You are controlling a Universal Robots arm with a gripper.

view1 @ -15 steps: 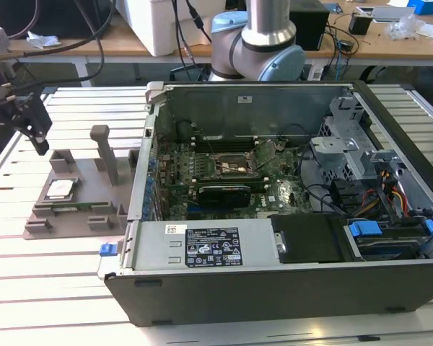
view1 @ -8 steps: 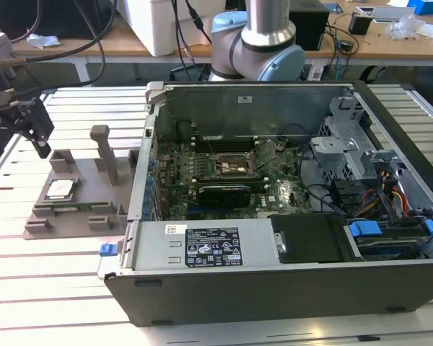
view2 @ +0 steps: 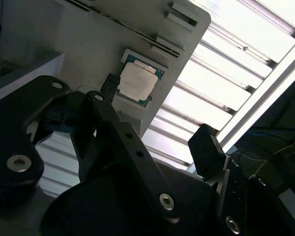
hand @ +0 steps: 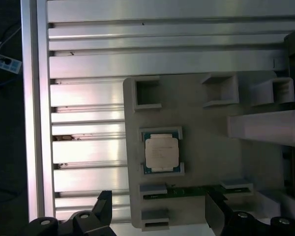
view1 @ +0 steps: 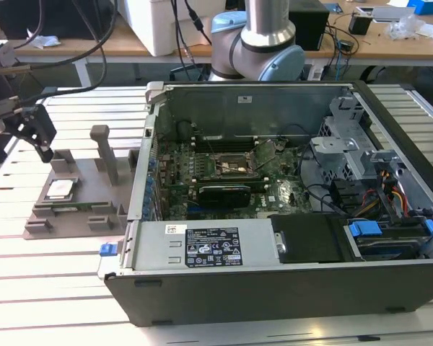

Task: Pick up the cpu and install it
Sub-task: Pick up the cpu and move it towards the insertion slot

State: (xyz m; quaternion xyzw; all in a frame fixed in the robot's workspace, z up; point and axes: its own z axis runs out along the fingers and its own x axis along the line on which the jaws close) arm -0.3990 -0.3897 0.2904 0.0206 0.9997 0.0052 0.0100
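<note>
My hand hovers wide open and empty above the cpu, seated in its grey fixture on the worktop (pick-up stage); grasping it calls for squaring onto thin edges.

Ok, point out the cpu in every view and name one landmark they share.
Exterior view: cpu at the exterior view's left, beside the computer case.
Second wrist view: cpu in its recess.
First wrist view: cpu in its recess.
Shared landmark: the grey fixture holding it.
</note>
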